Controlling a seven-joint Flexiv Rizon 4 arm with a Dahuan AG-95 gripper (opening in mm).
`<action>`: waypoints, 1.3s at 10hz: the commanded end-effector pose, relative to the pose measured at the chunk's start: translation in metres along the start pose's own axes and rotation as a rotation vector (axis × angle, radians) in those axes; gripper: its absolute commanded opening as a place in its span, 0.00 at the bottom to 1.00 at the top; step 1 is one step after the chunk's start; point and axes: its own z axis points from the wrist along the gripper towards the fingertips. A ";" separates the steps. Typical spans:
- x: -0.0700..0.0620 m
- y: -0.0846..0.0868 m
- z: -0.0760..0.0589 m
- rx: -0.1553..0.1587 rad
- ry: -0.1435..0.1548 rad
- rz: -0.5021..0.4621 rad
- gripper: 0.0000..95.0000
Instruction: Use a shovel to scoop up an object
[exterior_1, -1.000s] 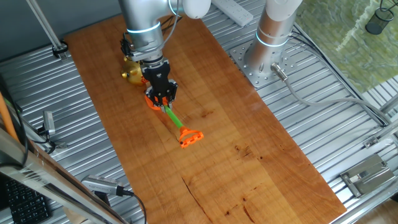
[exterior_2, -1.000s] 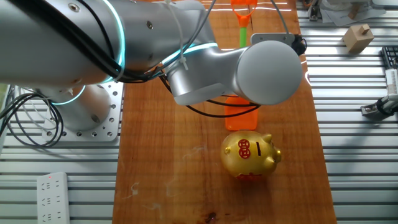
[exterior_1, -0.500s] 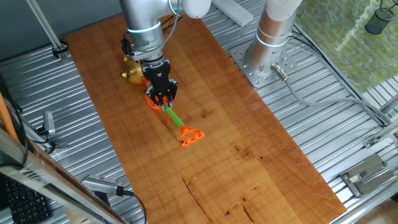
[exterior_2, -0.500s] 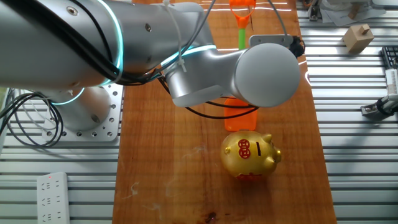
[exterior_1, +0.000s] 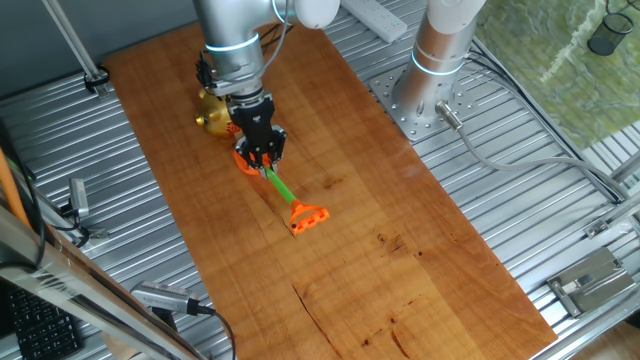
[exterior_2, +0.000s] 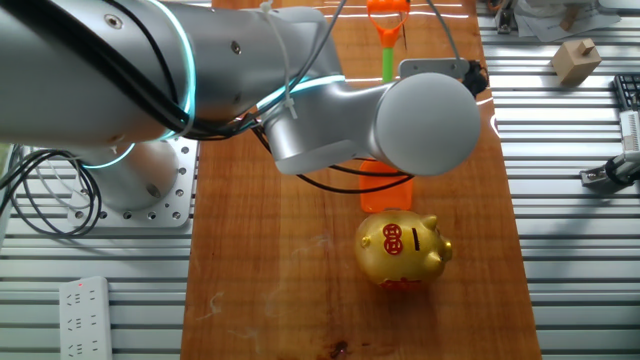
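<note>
Gold piggy bank (exterior_2: 402, 248) bears red marks, unreadable.

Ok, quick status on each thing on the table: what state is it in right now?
shovel: held over the wooden table, gripper at its shaft near the blade.
gripper: closed on the shovel.
gold piggy bank: upright, just beyond the blade.
small block: not visible.

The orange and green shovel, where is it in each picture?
One fixed view: the shovel is held over the wooden table, slanting down-right from the gripper.
The other fixed view: top centre, mostly hidden behind the arm.
Shared landmark: the gold piggy bank beside the blade.
</note>
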 end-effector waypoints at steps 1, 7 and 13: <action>0.002 0.001 -0.001 -0.001 0.001 -0.005 0.00; 0.005 0.001 -0.001 -0.002 0.007 -0.011 0.00; 0.012 0.005 -0.001 -0.003 0.020 -0.021 0.00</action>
